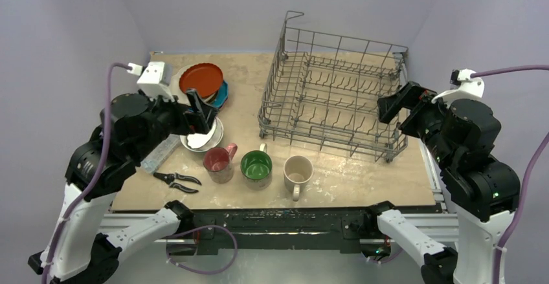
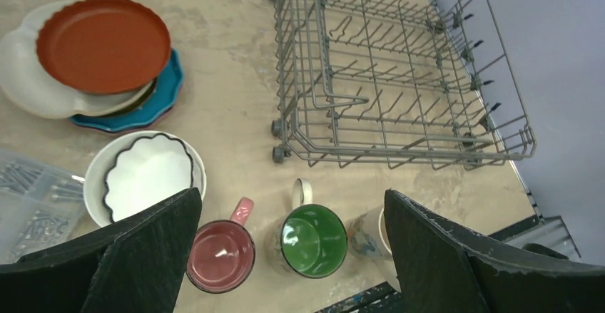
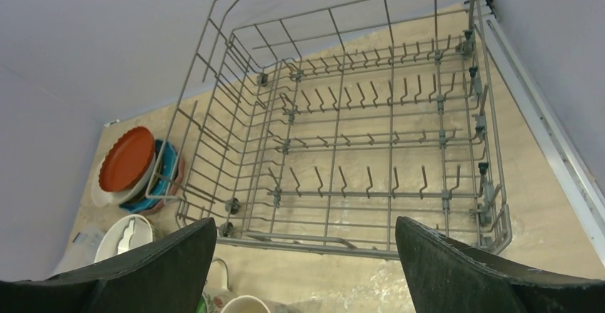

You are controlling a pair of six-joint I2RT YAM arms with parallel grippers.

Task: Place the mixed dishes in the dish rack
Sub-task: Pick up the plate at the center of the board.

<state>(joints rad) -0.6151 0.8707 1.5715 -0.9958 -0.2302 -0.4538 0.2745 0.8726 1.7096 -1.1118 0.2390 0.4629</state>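
Note:
The grey wire dish rack stands at the back right with nothing in it. The red mug, green mug and cream mug stand upright in a row near the front edge. A small white bowl sits left of them. The orange plate tops a stack with a blue plate and a white divided plate. My left gripper is open and empty, held above the white bowl. My right gripper is open and empty, at the rack's near right side.
Black-handled pliers lie at the front left. A clear plastic compartment box lies beside the white bowl. Purple walls close in the back and both sides. The table's metal rail runs along the front.

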